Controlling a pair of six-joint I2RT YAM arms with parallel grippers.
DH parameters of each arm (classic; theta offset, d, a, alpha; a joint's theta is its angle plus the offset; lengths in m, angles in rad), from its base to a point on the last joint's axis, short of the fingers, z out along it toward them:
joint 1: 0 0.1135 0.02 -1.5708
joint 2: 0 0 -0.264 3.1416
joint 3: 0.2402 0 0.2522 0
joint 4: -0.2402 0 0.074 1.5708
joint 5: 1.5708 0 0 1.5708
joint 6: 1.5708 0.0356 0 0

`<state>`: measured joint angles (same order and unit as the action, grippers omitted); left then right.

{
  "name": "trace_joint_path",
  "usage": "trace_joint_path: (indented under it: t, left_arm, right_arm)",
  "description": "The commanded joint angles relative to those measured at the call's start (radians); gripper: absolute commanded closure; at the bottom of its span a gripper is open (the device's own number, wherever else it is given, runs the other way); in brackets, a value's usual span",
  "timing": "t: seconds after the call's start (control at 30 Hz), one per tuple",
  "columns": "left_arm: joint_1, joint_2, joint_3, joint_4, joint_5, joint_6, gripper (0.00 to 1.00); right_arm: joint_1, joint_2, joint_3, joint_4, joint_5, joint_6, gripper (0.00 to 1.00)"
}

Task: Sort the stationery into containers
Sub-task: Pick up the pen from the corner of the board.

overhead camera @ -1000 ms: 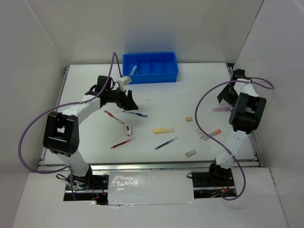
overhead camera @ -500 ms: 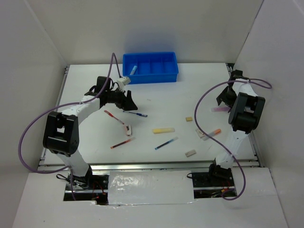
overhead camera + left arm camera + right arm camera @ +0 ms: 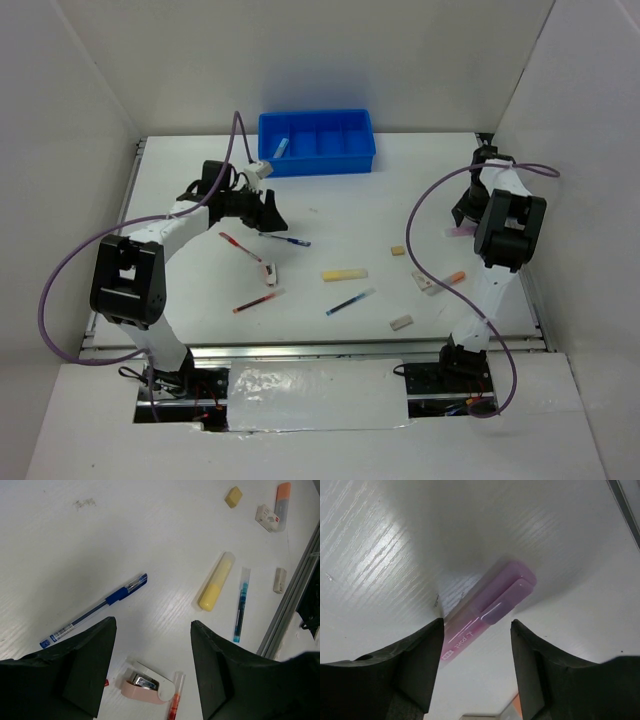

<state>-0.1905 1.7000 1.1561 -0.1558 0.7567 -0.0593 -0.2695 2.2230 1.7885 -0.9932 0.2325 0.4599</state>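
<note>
The blue tray (image 3: 316, 142) stands at the back, with a thin bluish item (image 3: 282, 147) in its leftmost compartment. My left gripper (image 3: 268, 214) (image 3: 152, 630) hangs open and empty above a blue pen (image 3: 285, 239) (image 3: 95, 610) and a pink and white stapler (image 3: 270, 272) (image 3: 149, 686). My right gripper (image 3: 462, 218) (image 3: 476, 630) is low over a purple marker (image 3: 460, 230) (image 3: 487, 610). Its jaws are open astride the marker's end, the left finger close against it. A yellow bar (image 3: 344, 273) (image 3: 216, 581), a red pen (image 3: 258, 300), a blue pen (image 3: 349, 301), a beige eraser (image 3: 398, 251) and an orange-tipped marker (image 3: 445, 280) lie mid-table.
A second red pen (image 3: 238, 246) lies left of the stapler. A white eraser (image 3: 401, 322) sits near the front rail (image 3: 320, 345). White walls close in the table on both sides, and the right arm works close to the right wall.
The right arm has shifted a little left and down onto the purple marker, and its jaws have narrowed. The left arm has stayed put.
</note>
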Motion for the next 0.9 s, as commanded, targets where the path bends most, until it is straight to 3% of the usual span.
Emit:
trace_joint_path:
  t: [0.0,0.27,0.4,0.6,0.73,0.87]
  left_arm:
    - [0.013,0.004,0.027,0.007,0.003,0.001,0.27]
    - [0.046,0.038,0.043,0.004,0.023,-0.016,0.27]
    - [0.056,0.035,0.044,0.004,0.024,-0.011,0.27]
    - [0.06,0.012,0.039,0.007,0.021,-0.019,0.27]
    - [0.06,-0.003,0.03,0.01,0.021,-0.028,0.27]
    - [0.062,-0.016,0.028,0.01,0.023,-0.042,0.27]
  right_arm:
    - [0.038,0.007,0.035,-0.042,0.066,-0.013,0.38]
    - [0.07,0.03,0.038,-0.038,0.044,-0.053,0.68]
    - [0.101,0.049,0.045,-0.07,0.016,-0.072,0.68]
    - [0.125,0.024,-0.021,-0.053,0.001,-0.095,0.52]
    - [0.124,-0.035,-0.136,0.025,0.001,-0.102,0.51]
    - [0.122,-0.105,-0.218,0.093,-0.039,-0.148,0.57]
